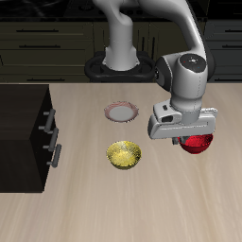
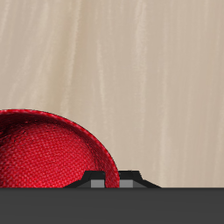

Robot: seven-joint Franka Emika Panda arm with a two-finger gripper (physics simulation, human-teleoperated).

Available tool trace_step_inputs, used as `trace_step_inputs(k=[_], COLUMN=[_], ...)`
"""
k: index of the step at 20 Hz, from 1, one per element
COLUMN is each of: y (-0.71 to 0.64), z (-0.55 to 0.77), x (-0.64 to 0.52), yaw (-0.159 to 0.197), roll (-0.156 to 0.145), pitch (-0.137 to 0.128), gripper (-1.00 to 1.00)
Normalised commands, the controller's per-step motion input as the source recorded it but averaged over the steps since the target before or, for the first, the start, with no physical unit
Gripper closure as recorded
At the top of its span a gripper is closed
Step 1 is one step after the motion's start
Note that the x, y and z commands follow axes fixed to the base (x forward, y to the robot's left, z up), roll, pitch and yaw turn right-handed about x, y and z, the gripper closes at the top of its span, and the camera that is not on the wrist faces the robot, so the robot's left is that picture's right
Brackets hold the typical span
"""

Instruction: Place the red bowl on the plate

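The red bowl (image 1: 198, 144) hangs just under my gripper (image 1: 190, 138), which is shut on the bowl's rim. In the wrist view the red bowl (image 2: 48, 157) fills much of the picture, its textured inside facing the camera, with my gripper (image 2: 112, 180) at its rim and bare wooden table behind it. The plate (image 1: 122, 112), with its pinkish-red rim and pale centre, lies on the table farther back and well to the side of the bowl, with nothing on it. Whether the bowl still touches the table I cannot tell.
A yellow bowl (image 1: 124, 154) sits on the table in front of the plate. A black cabinet with handles (image 1: 25, 137) stands at the table's side. The robot's base (image 1: 120, 64) is at the back.
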Motion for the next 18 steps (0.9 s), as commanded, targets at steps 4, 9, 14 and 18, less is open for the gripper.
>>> trace_step_inputs(k=[4, 9, 14, 18], y=[-0.06, -0.07, -0.12, -0.06], z=[0.24, 0.28, 0.31, 0.52], x=[-0.08, -0.08, 0.02, -0.11], yaw=[-0.008, 0.011, 0.011, 0.01], roll=[-0.004, -0.002, -0.014, -0.001], pitch=[-0.057, -0.05, -0.035, -0.075], gripper=[1.0, 1.0, 1.0, 1.0])
